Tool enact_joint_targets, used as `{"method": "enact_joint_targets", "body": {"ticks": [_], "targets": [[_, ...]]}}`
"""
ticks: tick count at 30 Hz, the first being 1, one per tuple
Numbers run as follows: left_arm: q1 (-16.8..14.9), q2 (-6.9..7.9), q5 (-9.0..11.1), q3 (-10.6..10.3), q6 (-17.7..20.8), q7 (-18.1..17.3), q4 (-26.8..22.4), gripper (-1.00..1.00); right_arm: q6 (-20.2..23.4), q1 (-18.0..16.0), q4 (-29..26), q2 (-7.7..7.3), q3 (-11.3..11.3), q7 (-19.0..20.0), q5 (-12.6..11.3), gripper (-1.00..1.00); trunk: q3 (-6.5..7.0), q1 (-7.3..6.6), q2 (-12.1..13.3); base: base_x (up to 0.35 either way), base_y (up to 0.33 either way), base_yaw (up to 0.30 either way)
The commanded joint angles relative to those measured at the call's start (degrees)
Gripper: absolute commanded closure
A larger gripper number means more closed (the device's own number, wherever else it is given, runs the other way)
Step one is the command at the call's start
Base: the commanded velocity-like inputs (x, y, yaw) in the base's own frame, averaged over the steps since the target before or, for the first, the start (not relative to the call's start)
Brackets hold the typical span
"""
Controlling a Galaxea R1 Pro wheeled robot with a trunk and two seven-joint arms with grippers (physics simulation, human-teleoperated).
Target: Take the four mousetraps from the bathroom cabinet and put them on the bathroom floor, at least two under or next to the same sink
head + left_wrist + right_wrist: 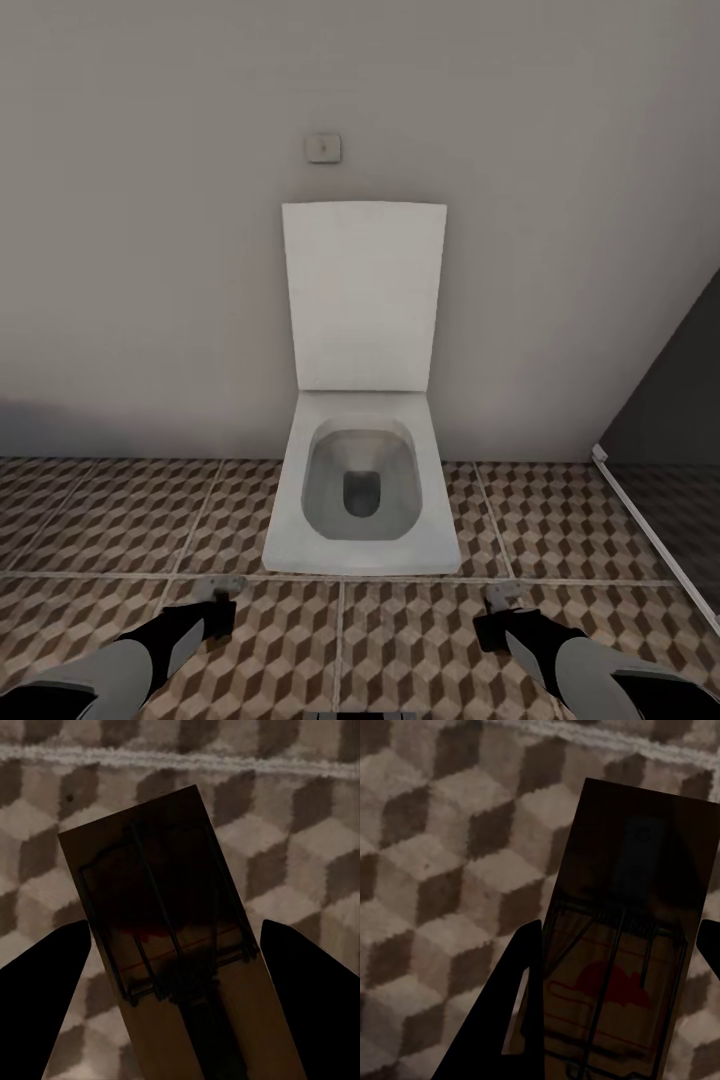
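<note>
The left gripper's (176, 945) dark fingers (45, 982) stand on either side of a mousetrap (169, 945) in the left wrist view, and the board sits between them above the floor (300, 832); whether the fingertips actually press on its edges I cannot tell, since a sliver of tile shows between each finger and the wood. This trap is a brown wooden board with a dark wire bar and spring and a faint red mark. In the head view the left gripper (222, 590) hangs low at the left over the floor (100, 520), whose tiles carry a brown, beige and white cube pattern with pale grout lines. Ahead in the middle stands a white toilet (360, 500) against a grey wall (150, 250), its lid (362, 295) raised upright, with a small square plate (322, 148) on the wall above. The right gripper (500, 600) hangs low at the right, near a dark panel (680, 400) with a pale bottom edge. In the right wrist view the right gripper's (622, 997) fingers (510, 1012) flank a second mousetrap (622, 945), the near finger lying against its long edge, over the floor (435, 870); this board bears a red mouse figure under its wire.
</note>
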Motion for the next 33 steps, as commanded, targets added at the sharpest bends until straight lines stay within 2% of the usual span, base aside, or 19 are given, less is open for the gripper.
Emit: {"method": "enact_joint_targets", "body": {"ticks": [1,28,33], "targets": [[0.0,0.0,0.6,-0.5,0.3,-0.1,-0.1,1.0,0.1,-0.1,0.0,-0.01,-0.3,0.3,0.5,1.0,-0.04,-0.01,0.0,0.0,0.0,0.0],[0.0,-0.15,0.5,-0.4,-0.1,-0.2,-0.2,1.0,-0.5,-0.1,-0.1,-0.08,-0.3,0.2,0.8,1.0,-0.04,-0.01,0.0,0.0,0.0,0.0],[0.0,-0.44,0.5,-0.3,0.3,-0.2,-0.3,1.0,-0.5,-0.1,-0.6,0.06,-0.5,-1.9,0.4,1.0,-0.04,-0.01,0.0,0.0,0.0,0.0]]}}
